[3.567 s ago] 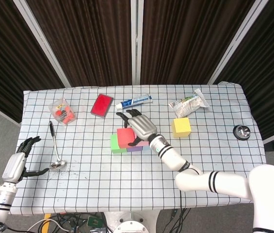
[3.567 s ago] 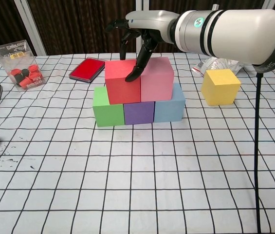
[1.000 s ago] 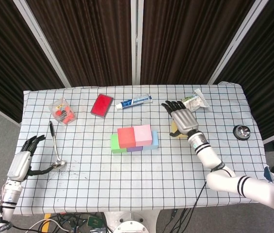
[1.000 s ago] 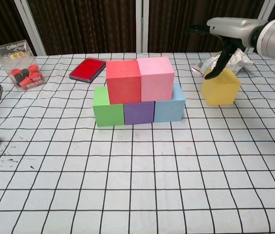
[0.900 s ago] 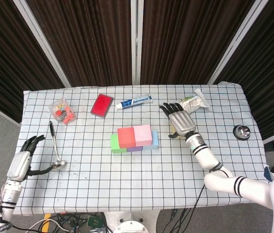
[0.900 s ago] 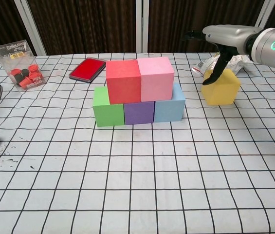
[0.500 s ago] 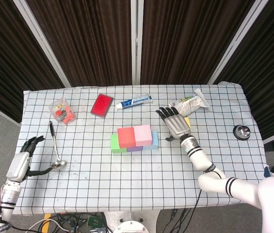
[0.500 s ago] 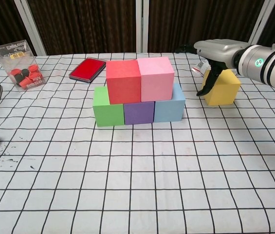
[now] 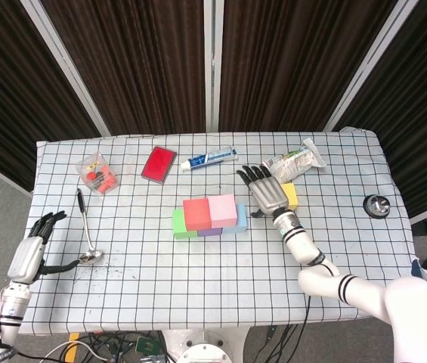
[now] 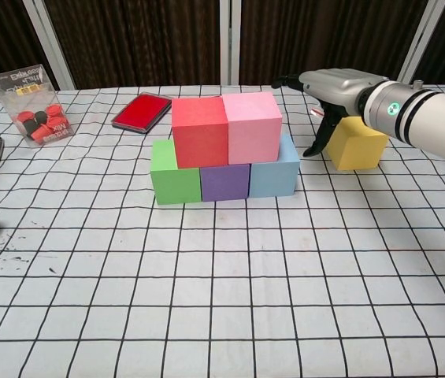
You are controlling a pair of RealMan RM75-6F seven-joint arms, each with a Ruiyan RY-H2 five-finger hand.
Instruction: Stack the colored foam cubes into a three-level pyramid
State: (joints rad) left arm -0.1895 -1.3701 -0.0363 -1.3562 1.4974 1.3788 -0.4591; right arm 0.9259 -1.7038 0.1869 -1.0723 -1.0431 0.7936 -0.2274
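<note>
checked table [image 9: 198, 265] (cloth-covered) bears cubes [image 10: 224, 183], ladle [image 9: 86, 227].

Our right hand [image 10: 334, 93] has a smooth grey-silver shell over its back and black fingers [image 9: 248, 175], and it joins a glossy white forearm through a wrist ringed with black bands, where the chest view shows a small green round mark. Further up, the white arm swells into rounded segments split by another black band near the elbow. Our left hand [image 9: 30, 255] has the same build, a grey-silver back with black fingers [image 9: 49, 219], on a slimmer white forearm with a dark ring low by the picture's edge.
</note>
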